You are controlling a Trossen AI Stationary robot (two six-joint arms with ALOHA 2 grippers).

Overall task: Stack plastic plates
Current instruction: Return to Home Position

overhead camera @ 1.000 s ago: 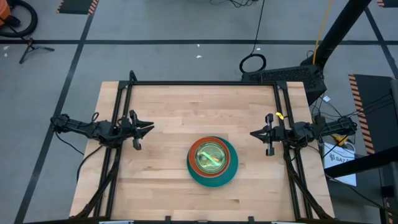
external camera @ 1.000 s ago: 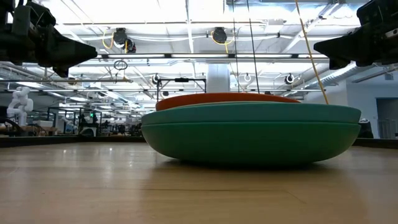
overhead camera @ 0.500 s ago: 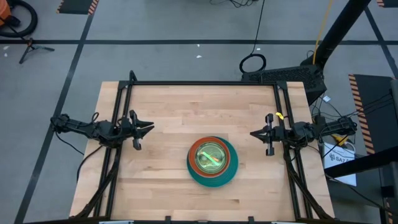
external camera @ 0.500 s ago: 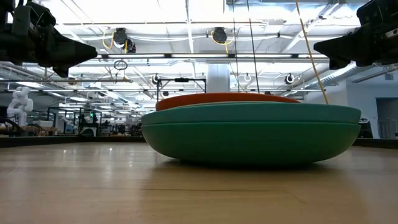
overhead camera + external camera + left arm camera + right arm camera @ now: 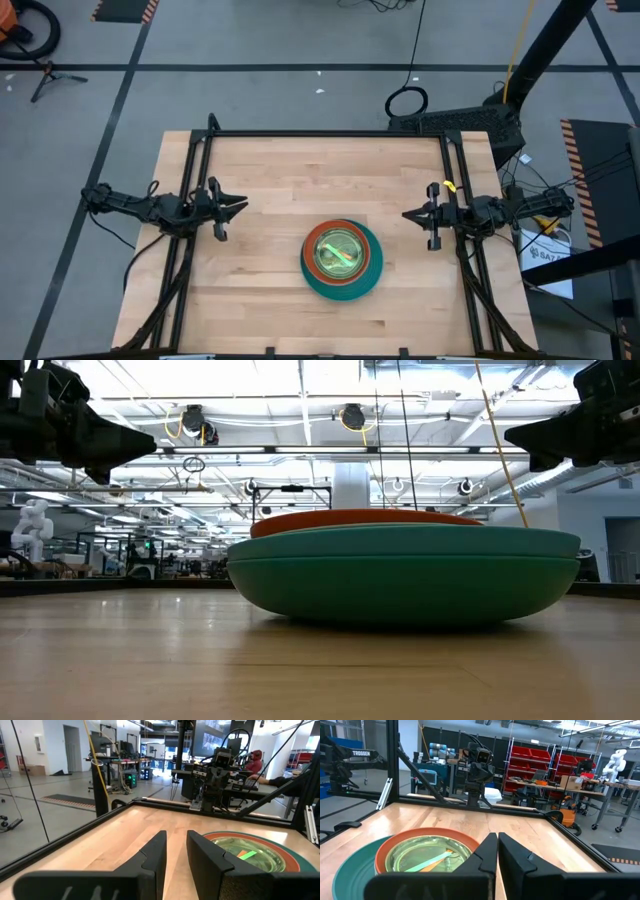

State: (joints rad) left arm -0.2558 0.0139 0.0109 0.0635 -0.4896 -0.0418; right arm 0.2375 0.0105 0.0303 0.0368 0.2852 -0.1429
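Note:
The plastic plates (image 5: 341, 258) sit nested in one stack on the table, right of centre and toward the near edge. In the low view a teal plate (image 5: 400, 585) rests on the wood with a green one and a red-orange rim (image 5: 360, 517) above it. The wrist views show translucent greenish plates (image 5: 422, 854) on top, inside the red-orange one (image 5: 295, 865). My left gripper (image 5: 243, 207) hovers at the table's left side with a narrow gap between its fingers (image 5: 176, 842). My right gripper (image 5: 405, 214) hovers at the right side, shut (image 5: 497, 840). Both point toward the table's middle, clear of the stack.
A black frame rail (image 5: 320, 133) runs along the table's far edge, with side rails under each arm. Bare wood lies between the stack and both grippers. A seated person (image 5: 257, 757) shows far off in the room beyond the table.

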